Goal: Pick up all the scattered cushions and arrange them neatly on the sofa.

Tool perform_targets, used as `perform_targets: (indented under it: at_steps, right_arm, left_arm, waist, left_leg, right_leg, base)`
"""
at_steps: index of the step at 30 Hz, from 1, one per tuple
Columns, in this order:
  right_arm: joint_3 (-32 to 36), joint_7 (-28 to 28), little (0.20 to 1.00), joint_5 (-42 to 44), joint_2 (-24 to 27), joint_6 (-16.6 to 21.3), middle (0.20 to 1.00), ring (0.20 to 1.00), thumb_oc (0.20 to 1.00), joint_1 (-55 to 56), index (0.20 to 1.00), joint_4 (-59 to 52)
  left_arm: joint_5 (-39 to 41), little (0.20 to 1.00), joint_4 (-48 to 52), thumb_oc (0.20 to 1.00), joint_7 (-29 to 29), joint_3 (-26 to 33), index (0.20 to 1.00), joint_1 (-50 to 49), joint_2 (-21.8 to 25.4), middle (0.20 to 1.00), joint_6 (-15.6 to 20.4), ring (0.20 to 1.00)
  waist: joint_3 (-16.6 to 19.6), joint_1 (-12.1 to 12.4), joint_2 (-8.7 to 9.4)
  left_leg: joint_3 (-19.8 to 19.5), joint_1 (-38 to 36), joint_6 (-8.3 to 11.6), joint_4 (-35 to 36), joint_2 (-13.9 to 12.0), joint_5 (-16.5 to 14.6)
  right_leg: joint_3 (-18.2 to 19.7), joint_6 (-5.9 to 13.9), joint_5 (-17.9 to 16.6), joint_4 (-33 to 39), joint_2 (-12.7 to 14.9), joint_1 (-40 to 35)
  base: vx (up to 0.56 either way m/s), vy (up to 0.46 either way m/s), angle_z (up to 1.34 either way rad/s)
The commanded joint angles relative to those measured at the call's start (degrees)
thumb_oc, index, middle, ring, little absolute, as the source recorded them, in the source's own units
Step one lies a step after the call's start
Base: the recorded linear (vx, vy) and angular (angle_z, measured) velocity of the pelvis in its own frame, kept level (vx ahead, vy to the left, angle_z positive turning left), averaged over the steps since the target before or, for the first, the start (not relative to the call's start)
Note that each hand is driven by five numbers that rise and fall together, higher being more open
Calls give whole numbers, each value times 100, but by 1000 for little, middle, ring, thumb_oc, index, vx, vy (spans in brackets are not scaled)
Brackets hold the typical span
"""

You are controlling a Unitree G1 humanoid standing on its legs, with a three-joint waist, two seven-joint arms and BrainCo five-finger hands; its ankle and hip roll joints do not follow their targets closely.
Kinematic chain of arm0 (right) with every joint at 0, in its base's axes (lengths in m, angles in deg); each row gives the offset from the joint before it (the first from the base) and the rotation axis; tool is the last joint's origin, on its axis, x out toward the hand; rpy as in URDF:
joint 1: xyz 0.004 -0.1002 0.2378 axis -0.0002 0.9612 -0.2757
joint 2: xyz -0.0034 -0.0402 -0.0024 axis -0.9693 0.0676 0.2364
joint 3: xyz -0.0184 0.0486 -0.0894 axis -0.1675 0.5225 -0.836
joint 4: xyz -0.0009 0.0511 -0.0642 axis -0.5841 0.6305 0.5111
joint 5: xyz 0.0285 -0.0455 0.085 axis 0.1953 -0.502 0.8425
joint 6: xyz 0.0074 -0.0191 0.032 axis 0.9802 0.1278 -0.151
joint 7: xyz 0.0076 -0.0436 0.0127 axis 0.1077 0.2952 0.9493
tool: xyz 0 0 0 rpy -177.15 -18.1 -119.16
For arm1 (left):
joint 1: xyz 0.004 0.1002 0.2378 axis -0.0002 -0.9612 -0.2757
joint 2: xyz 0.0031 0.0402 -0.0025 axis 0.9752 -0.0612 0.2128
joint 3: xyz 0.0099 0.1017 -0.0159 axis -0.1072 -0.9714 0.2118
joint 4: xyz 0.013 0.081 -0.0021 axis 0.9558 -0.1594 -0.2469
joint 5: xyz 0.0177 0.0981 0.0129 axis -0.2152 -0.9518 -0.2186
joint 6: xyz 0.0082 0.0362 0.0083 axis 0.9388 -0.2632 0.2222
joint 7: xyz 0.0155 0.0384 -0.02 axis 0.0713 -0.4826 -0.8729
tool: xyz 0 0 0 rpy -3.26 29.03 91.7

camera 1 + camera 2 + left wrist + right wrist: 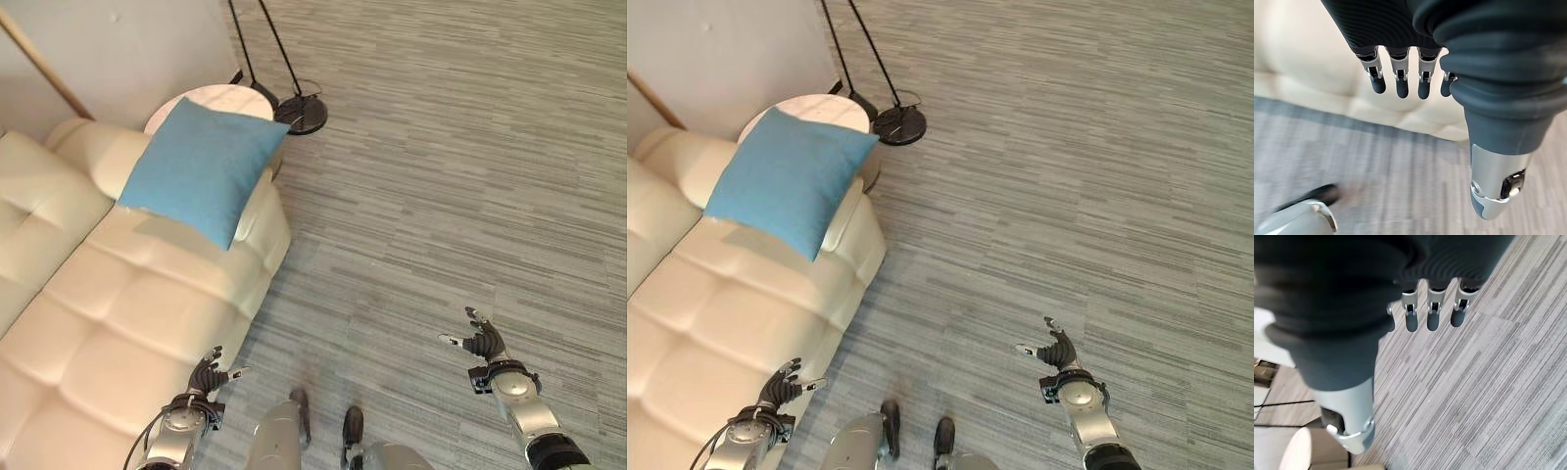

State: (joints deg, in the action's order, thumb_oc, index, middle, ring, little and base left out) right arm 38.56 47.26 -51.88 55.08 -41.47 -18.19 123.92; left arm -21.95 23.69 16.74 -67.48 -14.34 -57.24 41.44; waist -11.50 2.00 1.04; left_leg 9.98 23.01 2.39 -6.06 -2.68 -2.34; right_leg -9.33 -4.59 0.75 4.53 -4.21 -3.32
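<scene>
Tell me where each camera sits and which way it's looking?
Left eye view: on the head, looking down at the cream sofa, blue cushion and both hands.
Right eye view: beside it, same scene; right hand open over carpet.
Left wrist view: on the left wrist, looking past the open left hand at sofa and carpet.
Right wrist view: on the right wrist, looking down at carpet.
Both eye views share the cushion.
</scene>
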Motion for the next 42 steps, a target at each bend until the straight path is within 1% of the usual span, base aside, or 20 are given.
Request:
perform_targets:
  at_steps: [1, 2, 6, 7, 8, 10, 12, 13, 16, 17, 19, 22, 23, 26, 31, 34, 36, 38, 39, 42]
  right_arm:
    - [215, 178, 1000, 87, 225, 172, 1000, 1000, 1000, 237, 1000, -103]
    - [199, 114, 1000, 15, 134, 98, 1000, 1000, 1000, 310, 1000, -79]
    - [218, 36, 1000, -72, 8, 80, 1000, 1000, 1000, 409, 1000, -14]
    - [198, -30, 1000, -133, -34, 75, 1000, 1000, 1000, 405, 1000, -38]
    - [197, -30, 1000, -133, -35, 75, 1000, 1000, 1000, 405, 1000, -38]
    - [132, -76, 1000, -182, -58, 63, 1000, 1000, 1000, 372, 1000, -85]
    - [91, -105, 1000, -207, -96, 54, 1000, 1000, 1000, 313, 1000, -141]
    - [77, -120, 1000, -176, -70, 72, 1000, 1000, 1000, 276, 1000, -209]
    - [93, -115, 1000, -96, -46, 85, 1000, 1000, 1000, 262, 1000, -228]
    - [110, -97, 1000, -57, -8, 73, 1000, 1000, 1000, 284, 1000, -218]
    - [133, -78, 1000, -62, 19, 52, 1000, 1000, 1000, 332, 1000, -180]
    - [201, -72, 1000, -80, 52, 38, 1000, 1000, 1000, 422, 1000, -176]
    - [306, -108, 1000, -21, 69, 74, 1000, 1000, 1000, 552, 1000, -223]
    - [369, -128, 1000, 40, 97, 149, 1000, 1000, 1000, 578, 1000, -169]
    - [421, -109, 1000, 192, 182, 205, 1000, 1000, 1000, 489, 1000, -124]
    - [440, -60, 1000, 177, 247, 179, 1000, 1000, 1000, 462, 1000, -18]
    - [485, -41, 1000, 153, 287, 165, 1000, 1000, 1000, 500, 1000, -27]
    - [485, -41, 1000, 153, 286, 164, 1000, 1000, 1000, 501, 1000, -27]
    - [523, 2, 1000, 60, 348, 166, 1000, 1000, 1000, 542, 1000, -127]
    - [605, -13, 1000, -165, 458, 172, 1000, 1000, 1000, 596, 1000, -400]
  left_arm:
    - [67, 1000, 145, 1000, -160, -209, 1000, 15, 182, 1000, 132, 1000]
    - [45, 1000, 122, 1000, -177, -104, 1000, -81, 223, 1000, 92, 1000]
    - [-12, 1000, 106, 1000, -137, -33, 1000, -187, 264, 1000, 63, 1000]
    - [-68, 1000, 138, 1000, -122, -1, 1000, -216, 322, 1000, 34, 1000]
    - [-68, 1000, 139, 1000, -122, 0, 1000, -216, 323, 1000, 33, 1000]
    - [-93, 1000, 193, 1000, -141, 48, 1000, -263, 394, 1000, 20, 1000]
    - [-2, 1000, 215, 1000, -203, 104, 1000, -226, 403, 1000, 29, 1000]
    - [24, 1000, 245, 1000, -209, 108, 1000, -220, 392, 1000, 50, 1000]
    - [39, 1000, 191, 1000, -238, 92, 1000, -191, 377, 1000, 83, 1000]
    - [31, 1000, 148, 1000, -237, 86, 1000, -150, 344, 1000, 83, 1000]
    - [29, 1000, 76, 1000, -240, 83, 1000, -86, 304, 1000, 93, 1000]
    - [-1, 1000, 27, 1000, -228, 53, 1000, -49, 280, 1000, 100, 1000]
    - [-73, 1000, 19, 1000, -189, -23, 1000, -33, 270, 1000, 111, 1000]
    - [-61, 1000, -66, 1000, -170, -62, 1000, -18, 216, 1000, 121, 1000]
    - [101, 1000, -21, 1000, -105, -31, 1000, -76, 223, 1000, 118, 1000]
    - [152, 1000, -65, 1000, -105, -23, 1000, -36, 231, 1000, 113, 1000]
    - [183, 1000, -83, 1000, -123, -17, 1000, 21, 264, 1000, 107, 1000]
    - [184, 1000, -82, 1000, -123, -18, 1000, 20, 265, 1000, 107, 1000]
    - [204, 1000, -73, 1000, -147, 9, 1000, 69, 297, 1000, 122, 1000]
    - [320, 1000, 69, 1000, -142, 160, 1000, -18, 321, 1000, 161, 1000]
  waist:
    - [27, 330, -16]
    - [166, 437, 22]
    - [358, 467, 191]
    - [370, 477, 313]
    - [372, 478, 317]
    - [358, 508, 391]
    - [249, 449, 249]
    - [174, 349, 171]
    - [46, 208, 91]
    - [-65, 77, 124]
    - [-125, -52, 137]
    - [-153, -144, 153]
    - [-105, -234, 168]
    - [-2, -277, 124]
    - [51, -316, 117]
    - [117, -349, 137]
    - [175, -374, 170]
    - [179, -378, 173]
    - [206, -374, 204]
    - [276, -352, 162]
  left_leg:
    - [275, -182, 155, 151, -17, 853]
    - [488, -259, 81, 203, -73, 915]
    - [531, -356, -131, -49, 80, 799]
    - [531, -514, -296, -134, 196, 540]
    - [536, -511, -299, -136, 199, 537]
    - [542, -684, -462, -244, 313, 244]
    - [290, -1207, -602, -191, 363, -22]
    - [48, -1451, -596, -162, 431, -128]
    - [-263, -1741, -575, -111, 528, -243]
    - [-590, -1980, -521, -113, 732, -360]
    - [-989, -2192, -456, -77, 901, -437]
    - [-1389, -2338, -383, -52, 1020, -460]
    - [-1861, -2447, -350, -148, 1131, -502]
    - [-2078, -2496, -230, -271, 1049, -487]
    - [-1369, -2036, -43, -869, 601, -425]
    - [-585, -1834, -19, -510, 119, -373]
    - [-222, -1688, 63, -211, -155, -77]
    - [-225, -1689, 64, -199, -152, -68]
    - [81, -1524, 159, -43, -389, 230]
    - [82, -1737, 187, 304, -428, 274]
  right_leg:
    - [-74, 809, 785, -785, 478, 38]
    - [20, 858, 944, -838, 475, -242]
    - [-23, 999, 987, -1189, 686, -328]
    - [-48, 1240, 560, -1907, 909, -114]
    - [-44, 1243, 567, -1918, 914, -106]
    - [-122, 1465, -108, -2614, 1215, 142]
    - [-69, 1275, -104, -3382, 1216, 962]
    - [-55, 1158, 196, -3041, 1097, 1237]
    - [82, 1089, 290, -2572, 888, 1665]
    - [380, 1171, 77, -1775, 687, 1836]
    - [762, 1265, -173, -1251, 470, 2006]
    - [1027, 1319, -363, -1121, 402, 2175]
    - [1274, 1257, -418, -1046, 431, 1988]
    - [1237, 1178, -469, -1016, 494, 1772]
    - [690, 1041, -279, -934, 728, 1413]
    - [344, 977, -35, -863, 871, 1177]
    - [173, 994, 25, -806, 945, 1071]
    - [169, 993, 24, -803, 947, 1071]
    - [8, 1000, 78, -743, 992, 923]
    - [-44, 1029, 153, -773, 947, 734]
  base:
    - [542, 127, -11]
    - [491, 144, -21]
    - [444, 169, -26]
    - [224, 166, 9]
    - [318, 244, 22]
    - [296, 196, 31]
    - [451, 176, 62]
    - [330, 50, 83]
    - [351, -28, 86]
    - [457, -103, 97]
    - [342, -98, 127]
    - [294, -136, 170]
    - [423, -255, 182]
    - [233, -170, 170]
    - [125, -181, 129]
    - [60, -67, 68]
    - [61, -14, 72]
    - [52, -1, 35]
    - [193, 25, 32]
    - [155, 55, 17]
